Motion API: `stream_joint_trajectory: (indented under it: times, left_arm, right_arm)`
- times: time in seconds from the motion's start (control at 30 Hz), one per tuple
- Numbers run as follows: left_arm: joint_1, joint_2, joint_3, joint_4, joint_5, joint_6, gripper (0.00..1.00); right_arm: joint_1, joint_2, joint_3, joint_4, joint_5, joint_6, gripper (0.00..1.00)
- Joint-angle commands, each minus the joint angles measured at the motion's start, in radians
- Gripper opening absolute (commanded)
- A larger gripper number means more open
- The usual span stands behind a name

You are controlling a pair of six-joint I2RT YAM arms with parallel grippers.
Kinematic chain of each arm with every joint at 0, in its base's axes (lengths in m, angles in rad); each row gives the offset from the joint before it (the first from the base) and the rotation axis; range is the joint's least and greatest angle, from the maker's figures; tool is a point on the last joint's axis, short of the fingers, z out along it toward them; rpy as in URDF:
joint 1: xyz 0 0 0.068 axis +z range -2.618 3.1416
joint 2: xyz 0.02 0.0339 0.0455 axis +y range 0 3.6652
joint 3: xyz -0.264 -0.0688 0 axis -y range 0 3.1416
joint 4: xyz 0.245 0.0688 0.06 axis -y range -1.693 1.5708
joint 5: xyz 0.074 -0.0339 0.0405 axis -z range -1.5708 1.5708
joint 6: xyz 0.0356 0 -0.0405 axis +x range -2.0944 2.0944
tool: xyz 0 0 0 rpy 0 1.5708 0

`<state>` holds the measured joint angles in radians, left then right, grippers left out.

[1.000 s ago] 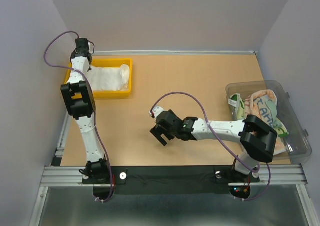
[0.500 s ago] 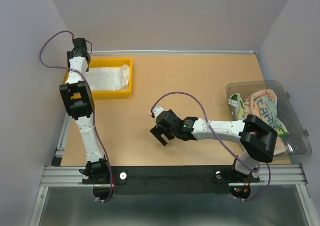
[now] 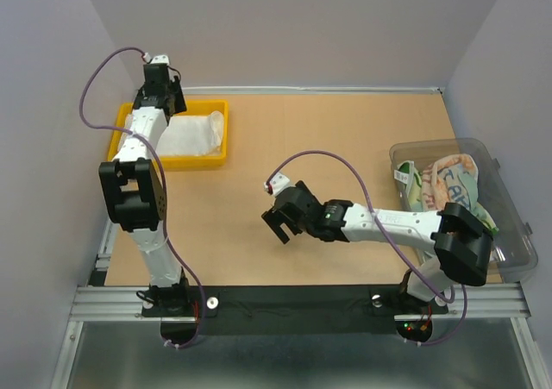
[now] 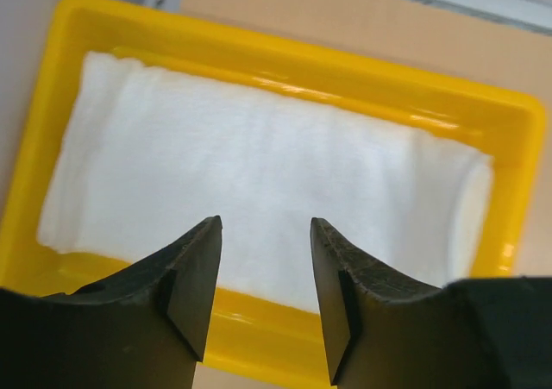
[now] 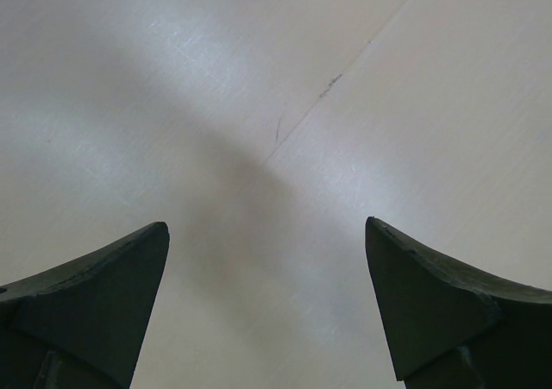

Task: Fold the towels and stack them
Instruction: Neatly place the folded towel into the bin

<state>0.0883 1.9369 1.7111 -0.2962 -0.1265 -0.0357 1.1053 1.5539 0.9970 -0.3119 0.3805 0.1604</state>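
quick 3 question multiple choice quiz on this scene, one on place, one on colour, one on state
1. Where is the white towel? A in the tray B on the floor C on a shelf
2. What colour is the tray? A blue B yellow C red
3. How is the right gripper? A shut on a towel B shut, empty C open, empty
Answers: 1 A, it lies inside the tray's walls; 2 B, the rim is bright yellow; 3 C, its jaws stand wide apart, nothing between.
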Motion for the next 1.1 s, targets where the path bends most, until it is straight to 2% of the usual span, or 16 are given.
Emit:
stream_joint_trajectory:
  times: [0.0, 0.07, 0.13, 0.23, 0.27, 0.37, 0.4, 0.73, 1.07]
  left_arm:
    - [-0.077, 0.014, -0.051, 0.166, 0.088, -0.079, 0.52]
    - [-0.085, 0.051, -0.033, 0.170, 0.091, -0.079, 0.48]
    - [-0.125, 0.098, -0.028, 0.183, 0.091, -0.082, 0.36]
    - [-0.148, 0.142, -0.042, 0.201, 0.082, -0.089, 0.35]
    - [-0.154, 0.152, -0.047, 0.206, 0.085, -0.092, 0.28]
    - [-0.174, 0.175, -0.065, 0.221, 0.100, -0.096, 0.27]
    - [-0.186, 0.177, -0.071, 0.238, 0.105, -0.099, 0.19]
    - [-0.223, 0.218, -0.094, 0.255, 0.113, -0.105, 0.19]
    - [-0.226, 0.024, -0.151, 0.292, 0.105, -0.148, 0.21]
  right_arm:
    - [-0.005, -0.077, -0.030, 0.007, 0.060, 0.024, 1.00]
    - [-0.005, -0.095, -0.043, 0.007, 0.069, 0.031, 1.00]
    - [-0.005, -0.113, -0.060, 0.007, 0.074, 0.039, 1.00]
    - [-0.007, -0.132, -0.078, 0.010, 0.086, 0.048, 1.00]
    - [-0.007, -0.133, -0.084, 0.010, 0.086, 0.051, 1.00]
    - [-0.009, -0.140, -0.095, 0.010, 0.090, 0.054, 1.00]
    - [-0.009, -0.140, -0.098, 0.011, 0.090, 0.056, 1.00]
    - [-0.012, -0.163, -0.112, 0.019, 0.112, 0.056, 1.00]
    - [-0.025, -0.202, -0.084, 0.022, 0.167, 0.025, 1.00]
